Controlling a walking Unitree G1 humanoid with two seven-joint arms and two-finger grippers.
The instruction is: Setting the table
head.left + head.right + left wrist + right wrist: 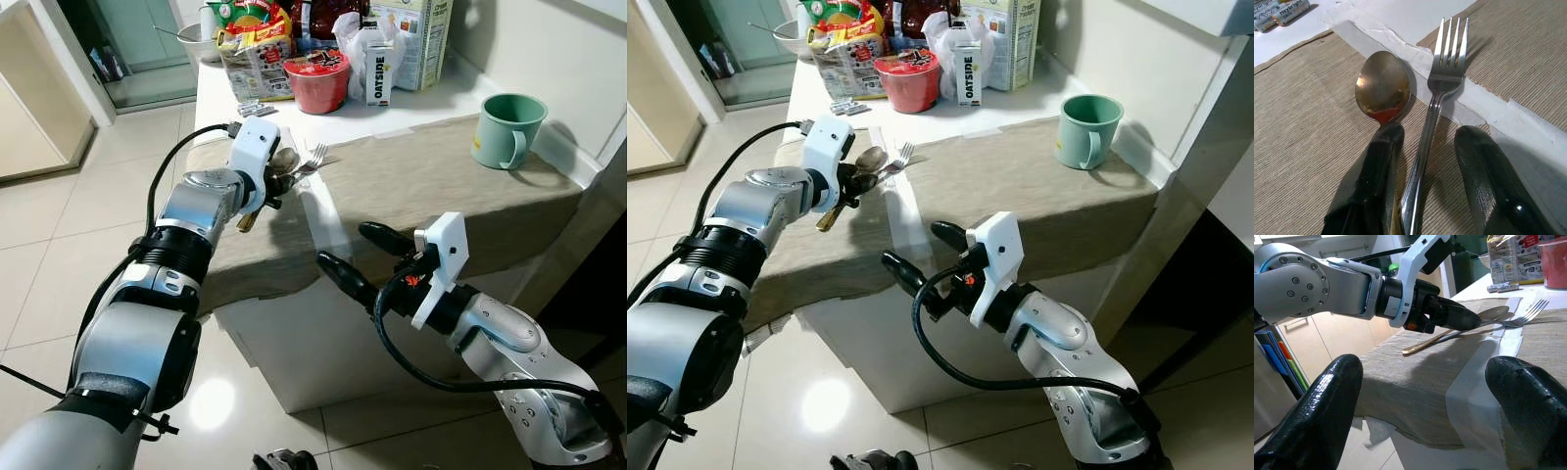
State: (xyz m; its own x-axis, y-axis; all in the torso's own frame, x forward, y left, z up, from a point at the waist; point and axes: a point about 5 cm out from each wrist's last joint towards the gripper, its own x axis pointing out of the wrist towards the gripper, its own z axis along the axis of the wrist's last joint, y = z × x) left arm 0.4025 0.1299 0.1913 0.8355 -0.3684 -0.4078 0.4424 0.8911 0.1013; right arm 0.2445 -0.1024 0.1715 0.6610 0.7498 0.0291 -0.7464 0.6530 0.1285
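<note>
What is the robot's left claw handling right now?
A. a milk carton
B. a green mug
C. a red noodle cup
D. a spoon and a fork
D: the left claw has its two black fingers around the handles of a spoon and a fork lying on the beige cloth.

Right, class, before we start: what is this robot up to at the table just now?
It is setting the table. The left gripper reaches over the beige cloth with a spoon and a fork between its fingers, their heads lying on the cloth. The right gripper hangs open in front of the table edge, holding nothing. A green mug stands further back on the cloth.
</note>
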